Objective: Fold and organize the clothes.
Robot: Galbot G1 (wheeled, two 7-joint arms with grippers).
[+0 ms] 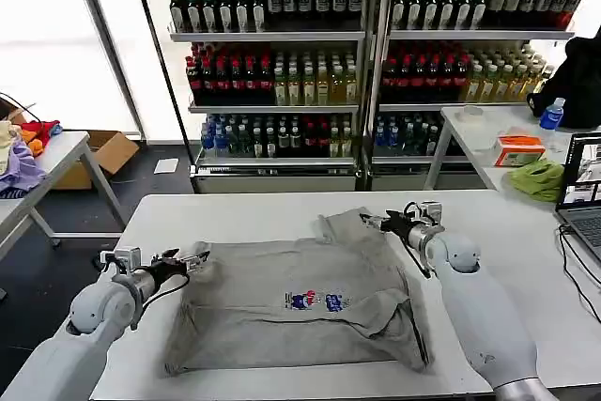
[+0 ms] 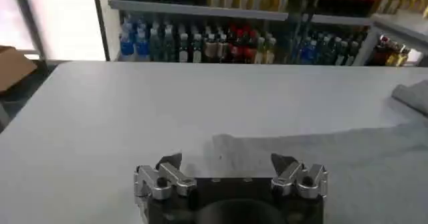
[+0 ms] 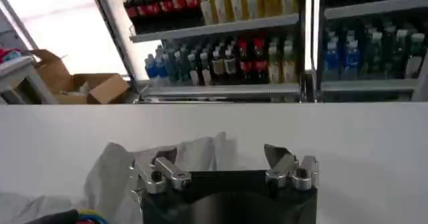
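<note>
Light grey shirt (image 1: 300,302) (small chest print), rumpled, apparently part-folded, flat mid-table.

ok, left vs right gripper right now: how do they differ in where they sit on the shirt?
The left gripper sits at the grey shirt's far-left corner, over flat fabric; the right gripper sits at the far-right corner, beside a bunched-up fold. The left gripper is closer to the robot, the right gripper farther across the white table. Both have open jaws and hold nothing.

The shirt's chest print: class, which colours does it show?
Red and blue on the light grey shirt; chest print shows best in the head view.
</note>
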